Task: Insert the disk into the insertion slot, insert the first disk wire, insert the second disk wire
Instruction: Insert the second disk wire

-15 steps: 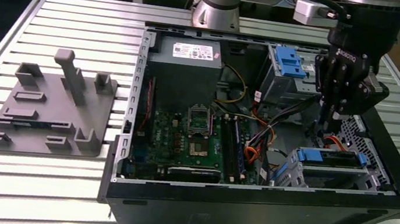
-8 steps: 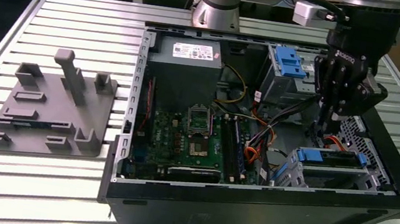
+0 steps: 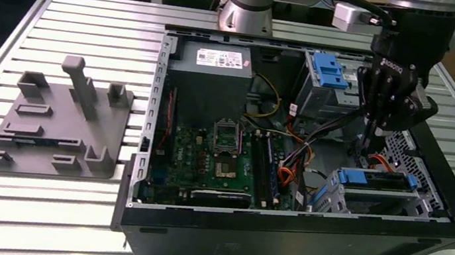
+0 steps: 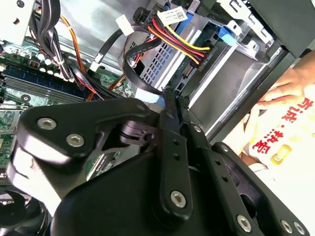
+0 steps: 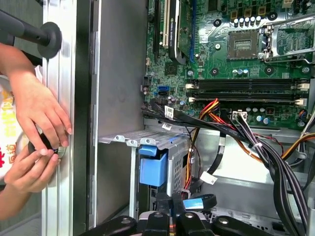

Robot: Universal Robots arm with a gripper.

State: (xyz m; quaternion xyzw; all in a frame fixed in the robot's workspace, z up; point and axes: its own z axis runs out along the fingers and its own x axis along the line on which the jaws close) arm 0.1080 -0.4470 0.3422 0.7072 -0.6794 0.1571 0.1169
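Note:
The disk [image 3: 376, 182], silver in a blue carrier, lies inside the insertion slot [image 3: 382, 204], the low silver cage at the case's front corner on the exterior view's right. Its blue edge [image 4: 225, 35] shows in the second wrist view. A plug with red, yellow and black wires [image 4: 199, 56] sits against the disk's back edge. My gripper [image 3: 370, 129] hangs inside the case just behind the disk. Its fingers [image 4: 170, 105] are closed around the end of a looping black disk wire [image 4: 129, 69] that carries a blue tag [image 5: 199, 202].
The open computer case [image 3: 284, 236] stands on a slatted table, with a grey fixture plate [image 3: 59, 124] on the exterior view's left. A taller cage with a blue latch [image 3: 329, 71] [image 5: 152, 167] is close behind my gripper. Loose cable bundles [image 5: 266, 147] cross the motherboard [image 3: 223, 160]. A person's hands [image 5: 39, 118] work at the table's edge.

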